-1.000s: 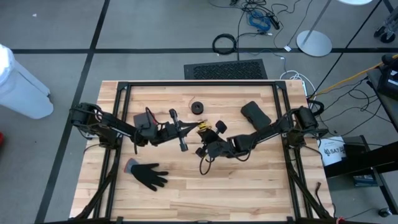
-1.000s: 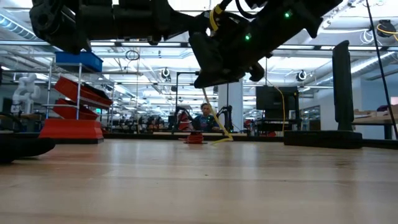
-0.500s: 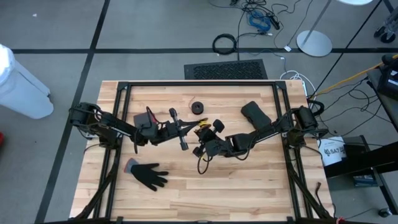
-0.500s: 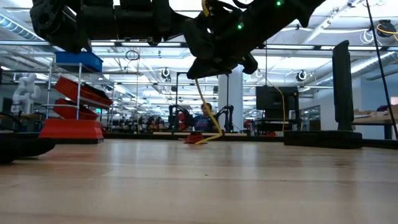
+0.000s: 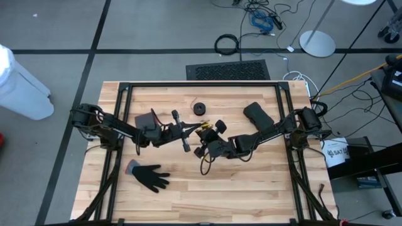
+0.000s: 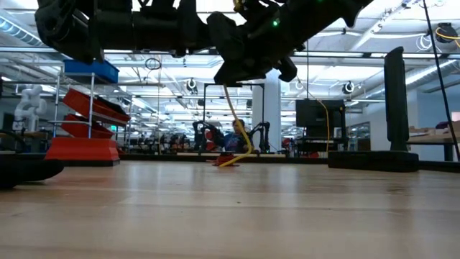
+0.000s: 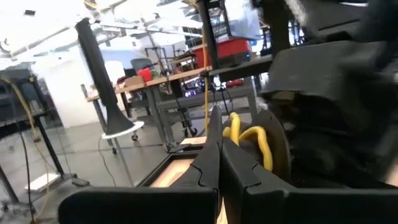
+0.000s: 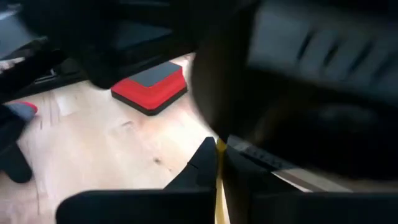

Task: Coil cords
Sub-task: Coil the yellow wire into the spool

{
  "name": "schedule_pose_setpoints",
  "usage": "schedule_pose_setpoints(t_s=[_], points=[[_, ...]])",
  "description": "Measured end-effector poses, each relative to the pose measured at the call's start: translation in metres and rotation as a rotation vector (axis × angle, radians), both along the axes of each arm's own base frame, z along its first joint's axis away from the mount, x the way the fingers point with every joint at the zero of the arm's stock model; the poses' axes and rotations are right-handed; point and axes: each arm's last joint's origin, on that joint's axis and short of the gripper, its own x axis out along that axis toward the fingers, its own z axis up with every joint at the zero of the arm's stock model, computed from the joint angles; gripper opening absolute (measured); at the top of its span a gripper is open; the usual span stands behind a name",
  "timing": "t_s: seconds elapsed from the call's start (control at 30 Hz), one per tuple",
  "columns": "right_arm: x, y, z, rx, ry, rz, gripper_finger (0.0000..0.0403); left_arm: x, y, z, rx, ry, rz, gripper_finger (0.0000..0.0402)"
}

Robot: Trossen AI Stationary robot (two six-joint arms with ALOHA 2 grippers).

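Overhead, one yellow cord [image 5: 205, 130], two end effectors.

Partly legible text on the white item right of the table.

The high view looks straight down from above, taking in the whole table [image 5: 188, 188] and some floor around it. The low view sits at tabletop level, facing level across the wood into the room behind — the arms cross its top edge. Each wrist view rides its own arm, very near, looking forward past that arm's fingers. High and low views share the yellow cord [image 5: 205, 130] [image 6: 231, 119] at mid-table — the left wrist view catches it too [image 7: 249, 137].
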Motion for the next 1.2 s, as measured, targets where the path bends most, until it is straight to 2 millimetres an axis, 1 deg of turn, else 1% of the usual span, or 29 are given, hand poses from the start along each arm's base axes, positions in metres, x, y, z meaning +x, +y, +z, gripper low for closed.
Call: schedule_pose_setpoints(t_s=[0.17, 0.43, 0.7, 0.93, 1.2], points=[[-0.001, 0.002, 0.0, -0.031, 0.015, -0.001, 0.0, 0.001, 0.004, 0.0, -0.066, -0.022, -0.045, 0.0], [0.001, 0.003, 0.003, -0.062, 0.011, 0.017, 0.0, 0.001, 0.005, -0.003, -0.015, 0.031, -0.004, 0.0], [0.0, 0.003, 0.002, -0.058, 0.014, 0.016, 0.0, 0.001, 0.005, -0.003, 0.087, 0.067, 0.024, 0.0], [0.0, 0.007, 0.0, -0.031, 0.015, 0.049, 0.0, 0.002, 0.006, -0.012, 0.226, 0.195, 0.04, 0.0], [0.0, 0.009, 0.0, -0.004, 0.0, 0.064, 0.0, 0.001, 0.006, -0.017, 0.344, 0.284, 0.061, 0.0]])
